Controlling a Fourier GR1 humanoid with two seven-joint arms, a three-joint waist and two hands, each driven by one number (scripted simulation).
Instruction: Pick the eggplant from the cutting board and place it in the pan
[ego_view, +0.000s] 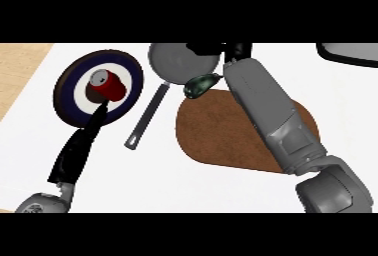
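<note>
Eggplant (201, 84) is lying slantwise at the pan's (173, 62) near rim. The right robot hand (235, 50) is hovering just beyond it over the pan, its spread impossible to tell.

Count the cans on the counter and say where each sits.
1. The red can sits on the blue-rimmed plate, left of the pan; the right forearm could hide others.

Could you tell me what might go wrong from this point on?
The eggplant sits at the rim of the pan, by the edge of the cutting board, not clearly inside, so it may end up outside. The right hand and its forearm pass close beside it; drawing back could sweep it away. The left hand lies open over the plate beside the red can and might tip it.
</note>
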